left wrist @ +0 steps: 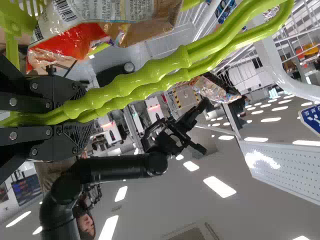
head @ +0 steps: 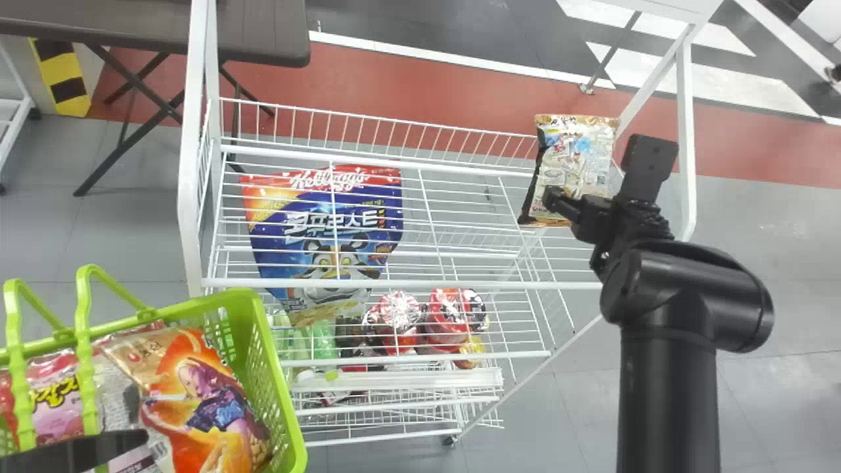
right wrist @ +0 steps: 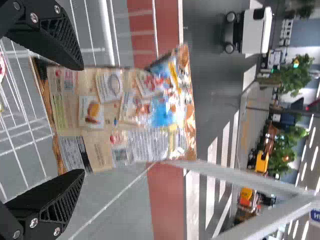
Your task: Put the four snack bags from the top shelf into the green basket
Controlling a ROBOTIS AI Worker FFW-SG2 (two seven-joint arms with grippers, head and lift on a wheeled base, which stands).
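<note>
The snack bag (head: 578,154) is standing at R end of the top shelf (head: 460,285), near the corner post (head: 685,131), w/ wide stretch of wire btwn it & the L side; its back carries small pics & a label w/ dense print. R gripper (head: 599,172) is at the bag w/ fingers apart, forearm up from bottom edge, while L gripper (head: 85,450) is clamped on handles (left wrist: 150,72) of the green basket (head: 279,394).

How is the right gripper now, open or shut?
Open: in the right wrist view, the right gripper has its fingers wide apart, the snack bag showing between them.
</note>
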